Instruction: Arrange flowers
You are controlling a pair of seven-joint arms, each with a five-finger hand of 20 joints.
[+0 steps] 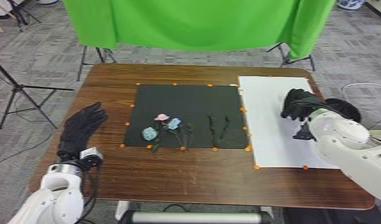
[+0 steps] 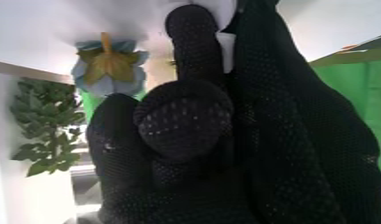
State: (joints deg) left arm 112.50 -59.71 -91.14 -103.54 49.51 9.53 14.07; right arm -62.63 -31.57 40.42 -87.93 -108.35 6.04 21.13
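"Where the black mat (image 1: 191,100) lies on the brown wooden table (image 1: 204,182), what flowers are there?"

"A pink flower (image 1: 162,117), a blue flower (image 1: 174,123) just beside it, and a pale blue flower (image 1: 150,133) nearer the robot. Two green stems (image 1: 213,131) lie apart, to their right."

"And the right hand (image 1: 296,104)?"

"Over the white board (image 1: 271,112), right of the mat. It's mostly closed, but I can't tell whether it has hold of anything. The wrist view shows a light blue bloom (image 2: 109,65) and green leaves (image 2: 46,125) near it."

"That dark shape (image 1: 344,108) by its wrist?"

"Perhaps a round container; the arm partly covers it."

"The left hand (image 1: 81,131)?"

"Over the table's left side, fingers straight, holding nothing. Orange markers (image 1: 244,109) dot the mat's edges; a green cloth (image 1: 195,22) hangs beyond."
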